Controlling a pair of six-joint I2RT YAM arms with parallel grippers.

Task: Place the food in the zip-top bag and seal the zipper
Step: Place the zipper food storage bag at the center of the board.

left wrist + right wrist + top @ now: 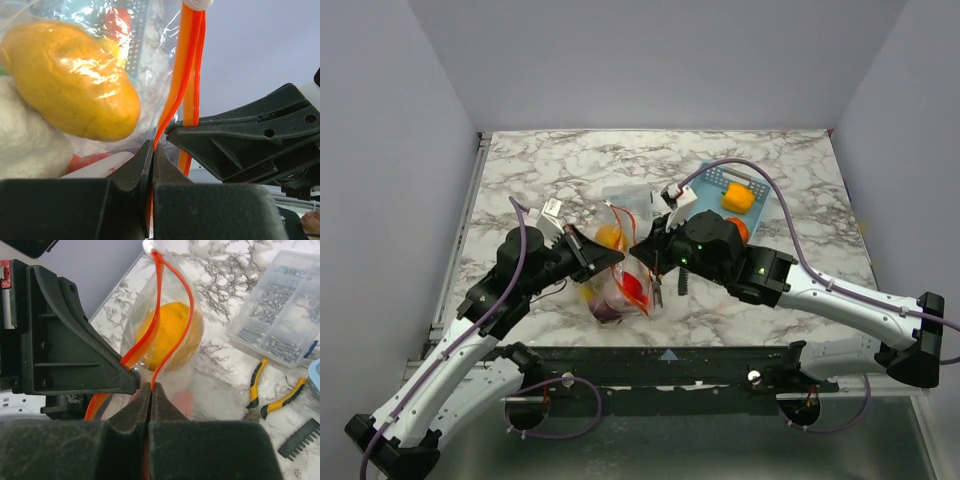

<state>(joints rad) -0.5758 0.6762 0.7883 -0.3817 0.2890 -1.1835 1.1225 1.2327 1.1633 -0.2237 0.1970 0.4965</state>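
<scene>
The zip-top bag (613, 282) hangs upright between my two grippers above the table's middle. Inside it are food pieces: a yellow-orange one (70, 80), a white one (25, 145), a red one (632, 288) and a purple one (608, 308). My left gripper (152, 146) is shut on one strip of the red-orange zipper (189, 60). My right gripper (151, 385) is shut on the other zipper (172, 330) strip, its tips almost touching the left gripper's. Beyond the jaws the two strips bow apart and meet again at a white end piece (148, 245).
A light blue basket (715, 182) at the back right holds an orange piece (737, 200). A rigid clear compartment box (285, 305), yellow-handled pliers (270, 390) and a black toothed strip (300, 437) lie on the marble top past the bag.
</scene>
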